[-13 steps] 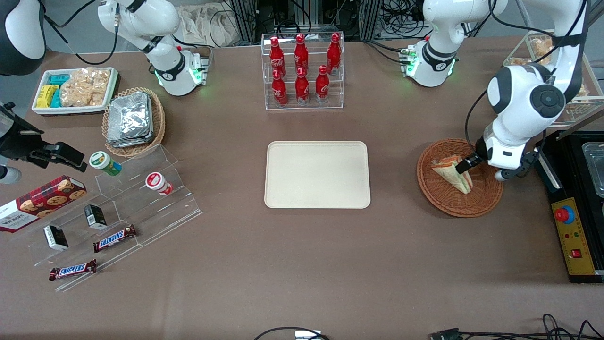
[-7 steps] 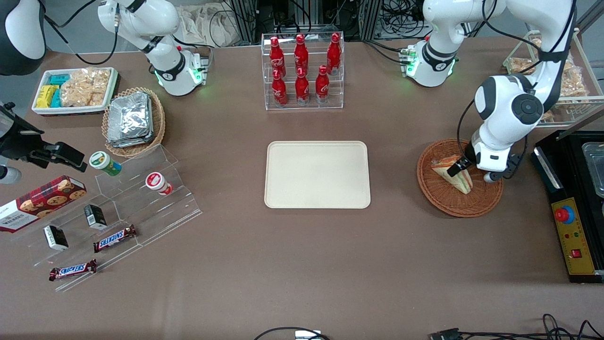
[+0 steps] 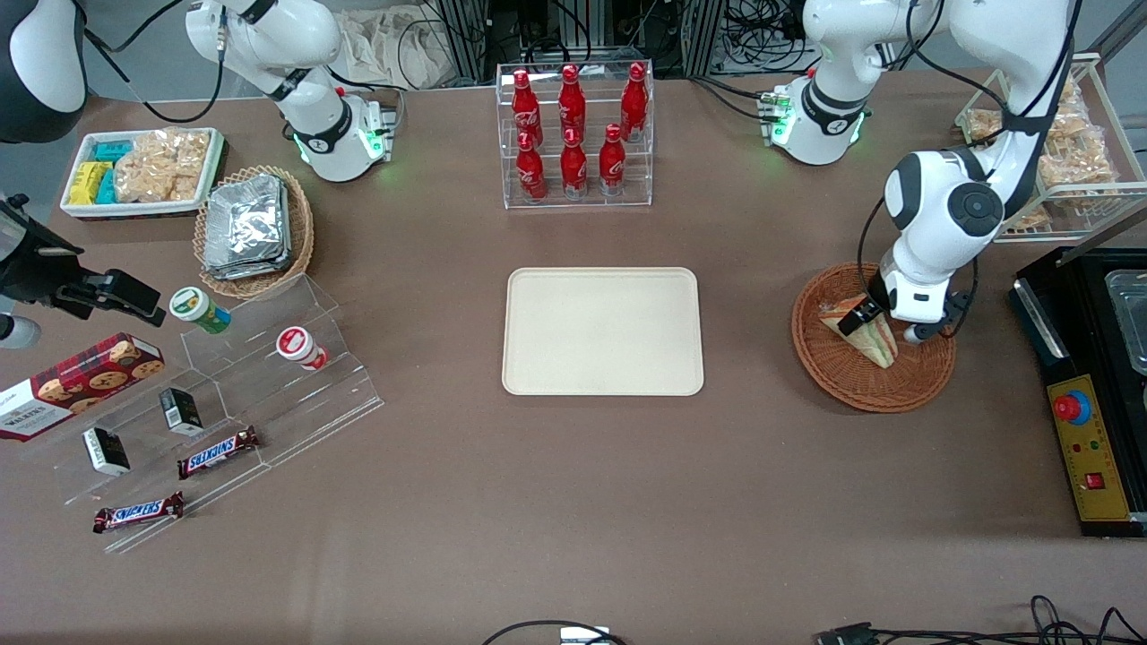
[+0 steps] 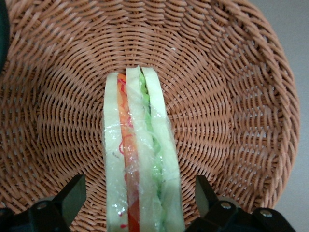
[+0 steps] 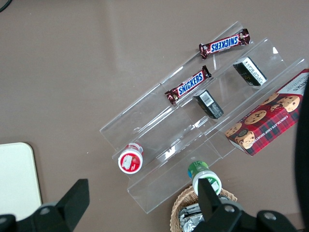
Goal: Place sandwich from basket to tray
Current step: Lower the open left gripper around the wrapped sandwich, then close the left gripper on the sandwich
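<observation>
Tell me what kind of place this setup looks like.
Probably a robot lab staged as a snack counter: cola bottles in a clear rack, a sandwich in a wicker basket, cables beside the arms. The open tool straddles the sandwich.

Brown table (image 3: 573, 502) carries cream tray (image 3: 602, 331) at centre. Round wicker basket (image 3: 847, 381) toward working arm's end, gripper (image 3: 883, 324) low over it, fingers spread. Clear bottle rack (image 3: 574, 134) farther from camera than tray. Toward parked arm's end: acrylic step stand (image 3: 269, 394), cookie box (image 3: 76, 381), oval foil-packet basket (image 3: 255, 224), white snack tray (image 3: 139, 170). Lowest Snickers bar (image 3: 139, 512) on stand's bottom step.
</observation>
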Motion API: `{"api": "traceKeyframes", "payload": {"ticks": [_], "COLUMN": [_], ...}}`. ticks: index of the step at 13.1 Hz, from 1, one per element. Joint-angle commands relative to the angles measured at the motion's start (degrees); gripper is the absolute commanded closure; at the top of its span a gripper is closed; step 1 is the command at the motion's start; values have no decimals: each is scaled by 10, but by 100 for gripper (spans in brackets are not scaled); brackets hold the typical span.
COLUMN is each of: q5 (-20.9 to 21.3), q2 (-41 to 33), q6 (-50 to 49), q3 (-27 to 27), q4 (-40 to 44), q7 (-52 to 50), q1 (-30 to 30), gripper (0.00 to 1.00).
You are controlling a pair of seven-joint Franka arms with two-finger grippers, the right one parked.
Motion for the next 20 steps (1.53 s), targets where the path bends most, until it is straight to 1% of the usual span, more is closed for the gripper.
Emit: {"api": "traceKeyframes", "payload": {"ticks": [1, 2, 3, 4, 5, 9, 11, 14, 17, 20], "q5": [6, 6, 6, 6, 6, 6, 7, 8, 8, 8], "q2": [-1, -1, -2, -2, -3, -31, -58, -85, -95, -91], "q6": [17, 17, 16, 15, 15, -14, -61, -161, -257, -300], "q3": [-1, -2, -2, -2, -2, -2, -3, -6, -36, -86], "q4": [-8, -7, -7, -6, -4, 5, 19, 74, 145, 201], "q7": [-15, -14, -14, -14, -14, -11, 0, 36, 61, 74], "q1": [0, 1, 1, 2, 2, 1, 0, -3, -3, -3], "gripper": [41, 66, 83, 93, 95, 95, 95, 95, 95, 94]}}
